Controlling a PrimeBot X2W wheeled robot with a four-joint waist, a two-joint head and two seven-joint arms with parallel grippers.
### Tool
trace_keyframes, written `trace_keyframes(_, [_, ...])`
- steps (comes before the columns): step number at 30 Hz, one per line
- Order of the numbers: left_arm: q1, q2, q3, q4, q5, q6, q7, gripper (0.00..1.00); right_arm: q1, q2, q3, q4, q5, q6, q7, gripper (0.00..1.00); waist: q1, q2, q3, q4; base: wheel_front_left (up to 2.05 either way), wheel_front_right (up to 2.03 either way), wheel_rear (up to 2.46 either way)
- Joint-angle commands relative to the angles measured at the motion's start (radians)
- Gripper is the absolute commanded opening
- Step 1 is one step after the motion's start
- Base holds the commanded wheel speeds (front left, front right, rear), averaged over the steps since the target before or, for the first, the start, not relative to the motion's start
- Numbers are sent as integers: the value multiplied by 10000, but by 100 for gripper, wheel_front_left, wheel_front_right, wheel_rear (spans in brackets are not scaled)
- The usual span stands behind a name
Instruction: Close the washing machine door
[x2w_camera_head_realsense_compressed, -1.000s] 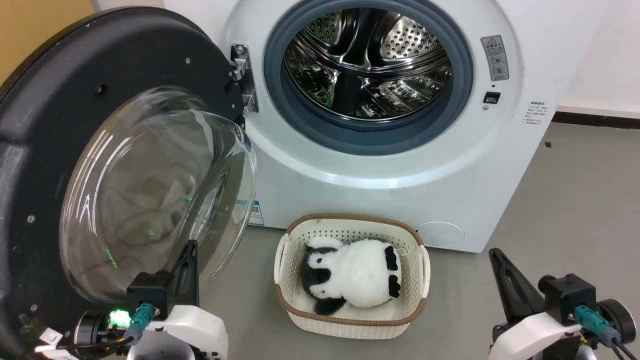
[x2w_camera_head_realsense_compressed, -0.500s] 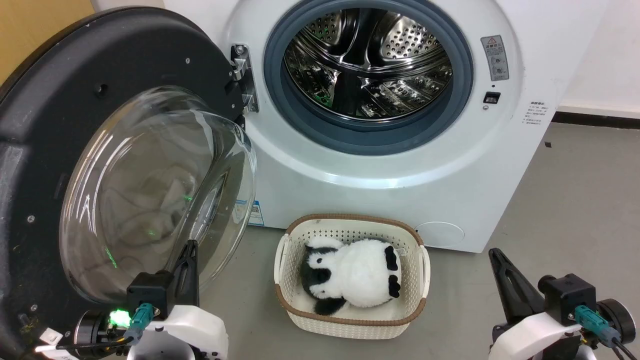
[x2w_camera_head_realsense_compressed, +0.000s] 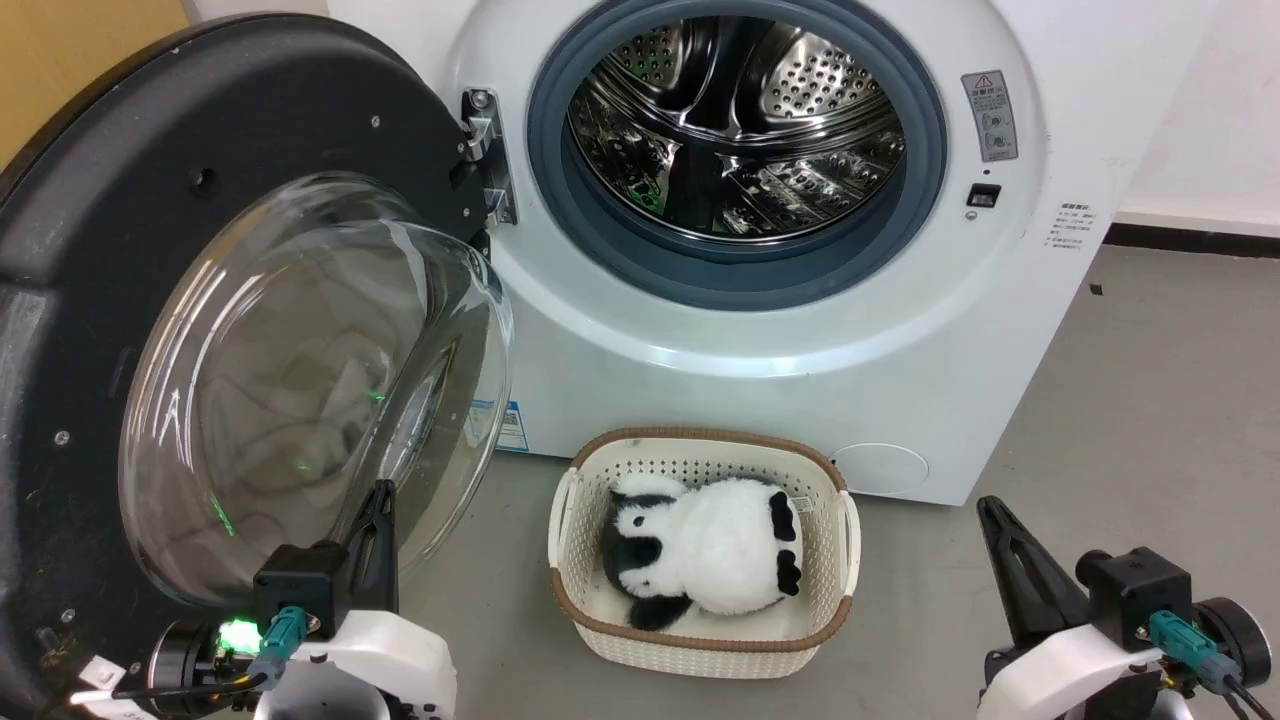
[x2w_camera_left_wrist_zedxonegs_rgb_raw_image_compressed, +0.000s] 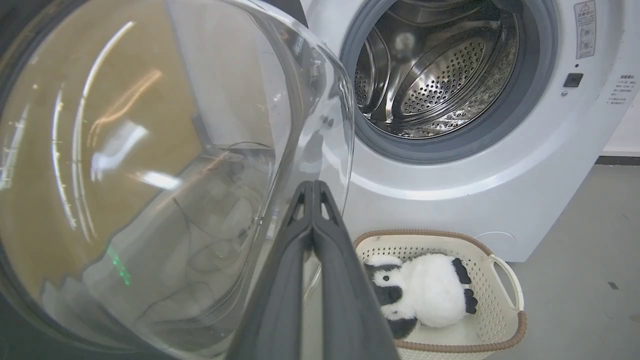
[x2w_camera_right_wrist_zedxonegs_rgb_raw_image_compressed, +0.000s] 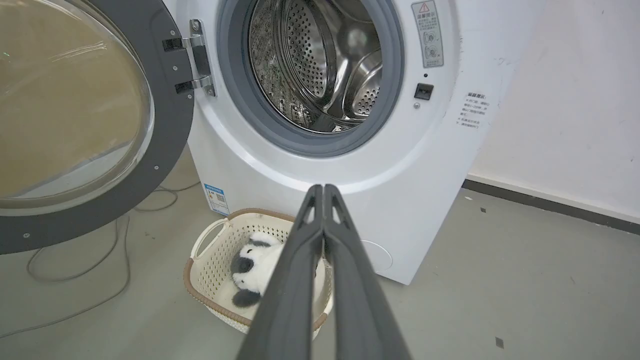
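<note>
Nothing has moved. Left end effector and right end effector are closed, empty. Washing machine door, judged heavy and stiff, is best pushed at its 9 o'clock rim.

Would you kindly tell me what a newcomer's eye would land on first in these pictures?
First, the washing machine door, swung wide open at the left of the head view, with the shut left gripper near its bulging glass bowl. Next, the shiny steel drum gaping at top centre of the white machine. Then the panda plush toy lying in the white basket on the floor in front.
</note>
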Motion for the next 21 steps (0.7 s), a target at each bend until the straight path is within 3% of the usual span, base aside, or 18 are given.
trace_keyframes(1, [137, 1, 7, -41, 30, -45, 3, 0, -131, 36, -3, -39, -78, 8, 5, 0, 0, 0, 0, 0, 0, 0, 0])
trace_keyframes(18, [137, 1, 7, -41, 30, -45, 3, 0, -131, 36, -3, -39, -78, 8, 5, 0, 0, 0, 0, 0, 0, 0, 0])
trace_keyframes(19, [1, 0, 0, 0, 0, 1, -2, 100, -7, 0, -3, 0, 1, 0, -2, 100, 0, 0, 0, 0, 0, 0, 0])
trace_keyframes(21, [-1, 0, -5, 10, -1, 14, -3, 100, -2, 0, -5, 8, 8, 0, -3, 100, 0, 0, 1, 0, 0, 0, 0])
